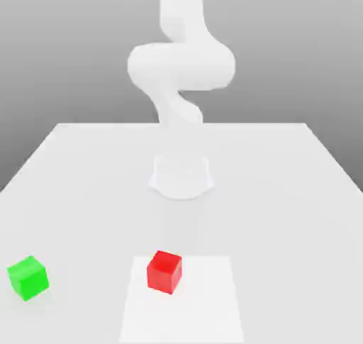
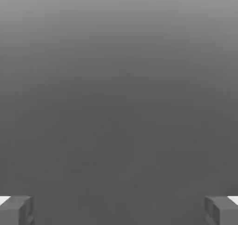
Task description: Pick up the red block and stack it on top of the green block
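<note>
hand (image 2: 119, 210) open | red block (image 1: 164, 272) apart from it, on white patch (image 1: 202, 303)

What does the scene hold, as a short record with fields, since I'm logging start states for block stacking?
red block: on the white patch, tilted to no side, resting flat
green block: on the table, toward the exterior view's left
blocks: apart
hand: open, nothing between its fingers
stack: not yet made
</note>
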{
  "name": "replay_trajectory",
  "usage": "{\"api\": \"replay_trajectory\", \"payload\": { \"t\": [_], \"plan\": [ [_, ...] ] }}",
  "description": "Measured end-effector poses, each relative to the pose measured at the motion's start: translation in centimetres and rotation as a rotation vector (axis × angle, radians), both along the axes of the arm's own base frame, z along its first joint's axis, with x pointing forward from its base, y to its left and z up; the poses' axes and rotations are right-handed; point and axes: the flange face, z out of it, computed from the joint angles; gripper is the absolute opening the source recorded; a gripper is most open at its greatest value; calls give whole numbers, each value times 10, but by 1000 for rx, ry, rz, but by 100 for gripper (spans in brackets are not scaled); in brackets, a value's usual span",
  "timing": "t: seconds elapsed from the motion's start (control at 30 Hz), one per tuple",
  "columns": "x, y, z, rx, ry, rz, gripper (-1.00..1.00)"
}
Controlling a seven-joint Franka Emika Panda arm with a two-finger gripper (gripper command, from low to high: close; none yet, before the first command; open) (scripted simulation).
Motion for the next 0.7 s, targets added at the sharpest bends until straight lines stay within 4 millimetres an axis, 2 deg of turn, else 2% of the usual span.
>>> {"api": "replay_trajectory", "payload": {
  "t": [0.13,0.2,0.3,0.43,0.57,0.63,0.7],
  "plan": [
    [43,-6,-99,17,152,-69,0],
    [55,-10,-149,27,225,-103,0],
    [61,-18,-224,47,336,-153,0],
    [49,-27,-325,82,488,-224,0],
    [15,-31,-415,124,640,-294,0],
    [0,-31,-448,141,691,-318,0],
    [-3,-31,-469,145,703,-324,0]
  ]
}}
